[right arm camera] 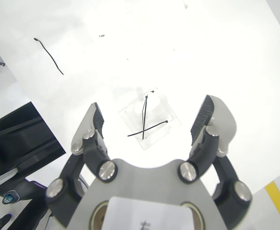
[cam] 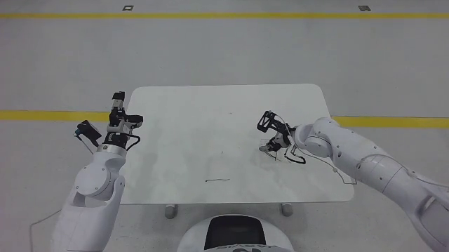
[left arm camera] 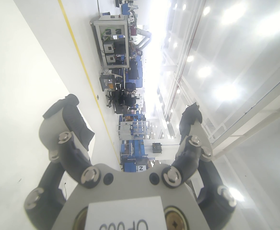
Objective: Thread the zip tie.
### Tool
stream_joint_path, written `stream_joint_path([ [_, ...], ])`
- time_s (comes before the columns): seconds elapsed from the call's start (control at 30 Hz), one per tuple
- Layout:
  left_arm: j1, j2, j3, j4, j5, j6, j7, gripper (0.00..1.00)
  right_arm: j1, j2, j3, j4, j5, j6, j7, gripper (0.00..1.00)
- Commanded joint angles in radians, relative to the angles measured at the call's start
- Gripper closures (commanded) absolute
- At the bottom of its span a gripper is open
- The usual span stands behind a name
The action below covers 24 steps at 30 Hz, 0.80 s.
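A: Starting on the left, how is the left gripper placed?
B: It sits off the left edge of the table, tilted up toward the room, fingers spread wide with nothing between them.
A: And mid-table?
B: One loose zip tie lies flat near the edge closest to the robot, slightly wavy, well apart from both arms.
A: The right side?
B: The right gripper hangs over a clear square tray, jaws spread and empty. Two crossed zip ties lie in it, seen between the fingers from the wrist; one tail pokes past the tray's edge.
A: So the step in hand is lifting a tie out of the tray?
B: That's my reading; nothing is threaded yet. I'd aim for one strap only, away from the crossing, or both may come up together.
A: Head end or tail end?
B: Probably near the head, so the other arm can take the tail and steer it into the slot. The strap is thin and lies flat on a slick surface, so the pads should straddle it squarely, go low and close gently.
A: Risks?
B: The tray looks light and could slide if a finger catches its rim, and a springy tie can flick out of a shallow pinch
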State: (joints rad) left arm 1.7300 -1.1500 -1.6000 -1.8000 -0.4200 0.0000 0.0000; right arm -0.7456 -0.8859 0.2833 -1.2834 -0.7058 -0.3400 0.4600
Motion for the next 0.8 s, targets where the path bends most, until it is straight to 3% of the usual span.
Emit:
stream_joint_path([
  [0.0,0.0,0.0,0.0,0.0,0.0,0.0,0.0,0.0,0.0,0.0,0.0,0.0,0.0,0.0,0.0,0.0],
  [0.27,0.0,0.0,0.0,0.0,0.0,0.0,0.0,0.0,0.0,0.0,0.0,0.0,0.0,0.0,0.0,0.0],
  [0.33,0.0,0.0,0.0,0.0,0.0,0.0,0.0,0.0,0.004,-0.002,-0.009,-0.039,-0.04,0.0,-0.019,0.0],
  [0.5,0.0,0.0,0.0,0.0,0.0,0.0,0.0,0.0,0.036,-0.007,-0.091,-0.086,-0.158,0.0,-0.095,0.0],
  [0.67,0.0,0.0,0.0,0.0,0.0,0.0,0.0,0.0,0.045,-0.041,-0.113,-0.121,-0.216,0.0,-0.088,0.0],
  [0.77,0.0,0.0,0.0,0.0,0.0,0.0,0.0,0.0,0.036,-0.081,-0.113,-0.122,-0.248,0.0,-0.073,0.0],
])
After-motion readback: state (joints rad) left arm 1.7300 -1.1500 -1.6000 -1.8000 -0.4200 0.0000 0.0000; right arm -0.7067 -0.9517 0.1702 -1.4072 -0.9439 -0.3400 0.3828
